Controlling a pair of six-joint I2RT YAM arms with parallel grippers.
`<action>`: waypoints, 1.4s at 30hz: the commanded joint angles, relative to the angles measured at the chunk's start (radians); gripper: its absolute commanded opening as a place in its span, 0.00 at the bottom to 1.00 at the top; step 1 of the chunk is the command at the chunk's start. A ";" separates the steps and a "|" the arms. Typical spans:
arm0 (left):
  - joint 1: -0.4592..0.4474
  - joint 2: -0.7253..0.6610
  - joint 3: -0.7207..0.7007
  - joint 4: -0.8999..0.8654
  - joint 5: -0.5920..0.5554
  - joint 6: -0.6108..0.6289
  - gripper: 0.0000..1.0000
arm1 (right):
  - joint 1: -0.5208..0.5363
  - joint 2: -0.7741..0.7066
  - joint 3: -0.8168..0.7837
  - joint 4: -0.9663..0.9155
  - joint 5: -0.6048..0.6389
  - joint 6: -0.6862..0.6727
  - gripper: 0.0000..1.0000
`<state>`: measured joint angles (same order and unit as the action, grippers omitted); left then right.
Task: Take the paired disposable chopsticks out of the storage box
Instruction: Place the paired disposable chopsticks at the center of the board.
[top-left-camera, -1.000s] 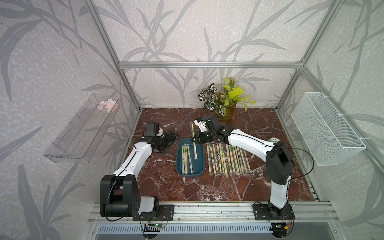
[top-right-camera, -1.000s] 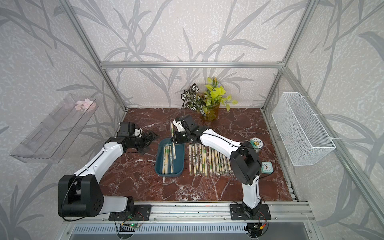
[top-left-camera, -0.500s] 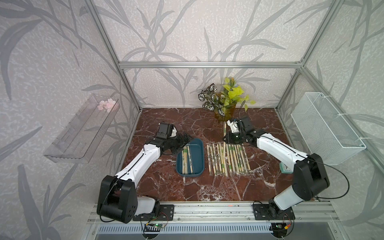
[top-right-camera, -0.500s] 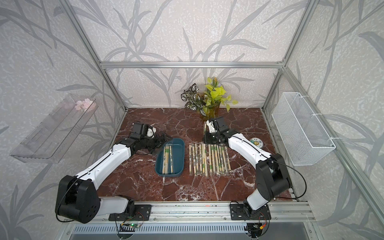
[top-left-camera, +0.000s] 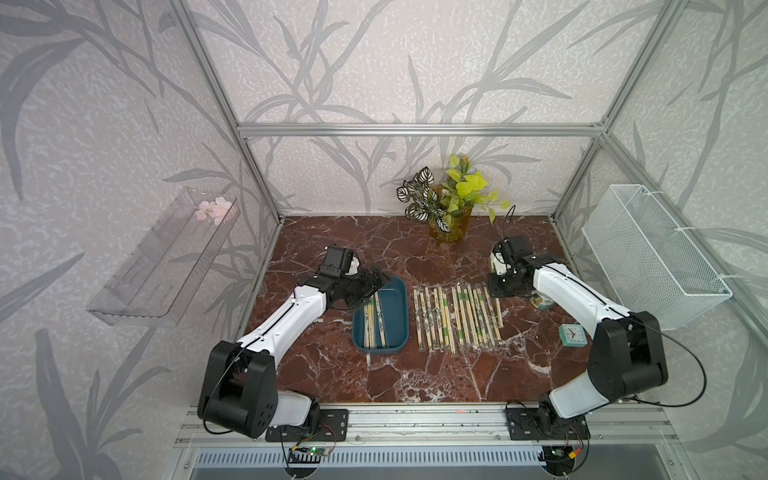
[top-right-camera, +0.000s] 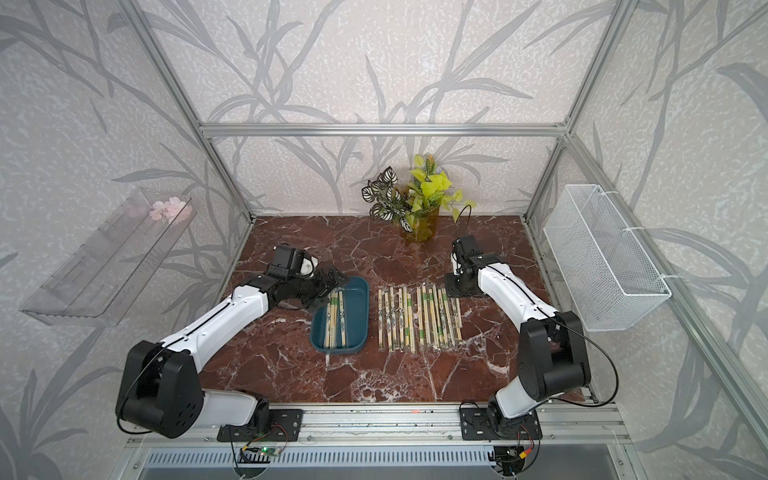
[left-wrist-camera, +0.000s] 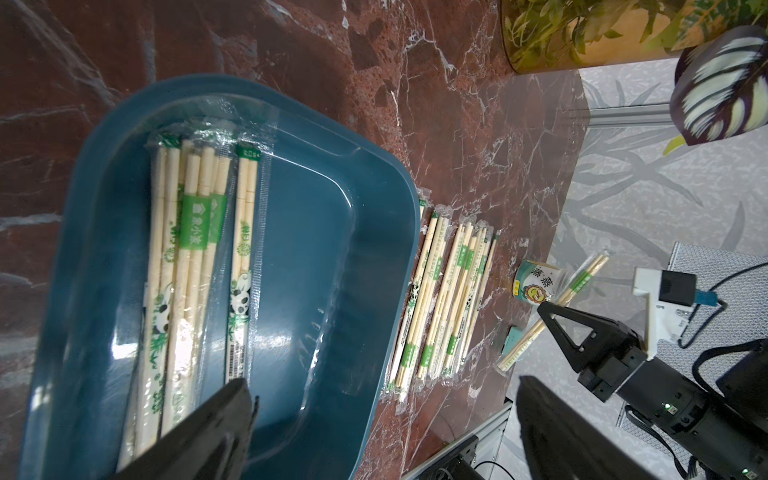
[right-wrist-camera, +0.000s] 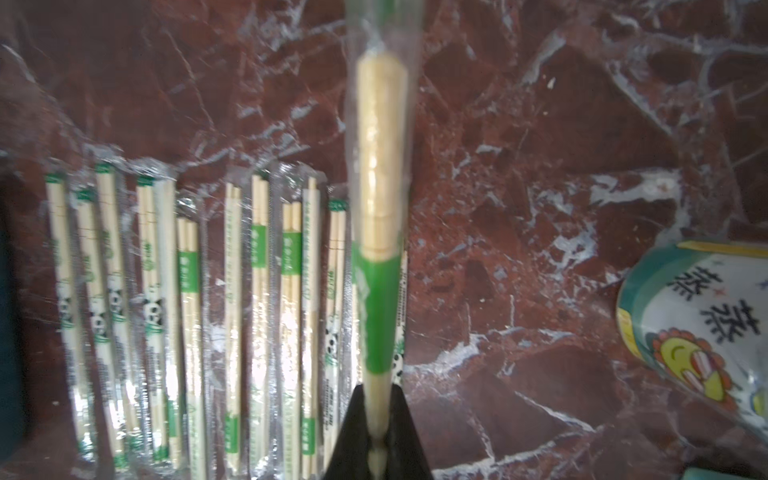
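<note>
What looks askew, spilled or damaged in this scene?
Nothing is spilled or damaged. The only oddity is inside the shallow dark teal plastic storage box, where the clear-wrapped bamboo chopstick pairs overlap instead of lying side by side. The row of pairs on the red marble table is parallel, with staggered ends. The right gripper is shut on one wrapped pair.

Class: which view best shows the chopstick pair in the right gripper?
Right wrist view: the held pair sits close up, clamped in the right gripper. Left wrist view shows it small, far off. Top views: too small to make out.
</note>
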<state>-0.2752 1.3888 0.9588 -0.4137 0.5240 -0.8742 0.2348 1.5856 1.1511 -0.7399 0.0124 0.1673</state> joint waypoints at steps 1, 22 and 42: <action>-0.004 0.008 0.037 -0.017 -0.015 0.011 1.00 | 0.000 0.053 0.034 -0.088 0.125 -0.034 0.00; -0.005 0.028 0.047 -0.029 -0.024 0.027 1.00 | 0.000 0.263 0.067 -0.067 0.121 0.017 0.05; 0.024 0.021 0.055 -0.067 -0.035 0.061 1.00 | 0.019 -0.006 0.111 -0.093 -0.100 0.169 0.33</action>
<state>-0.2638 1.4239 0.9905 -0.4477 0.5091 -0.8410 0.2413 1.6478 1.2251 -0.8272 0.0170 0.2653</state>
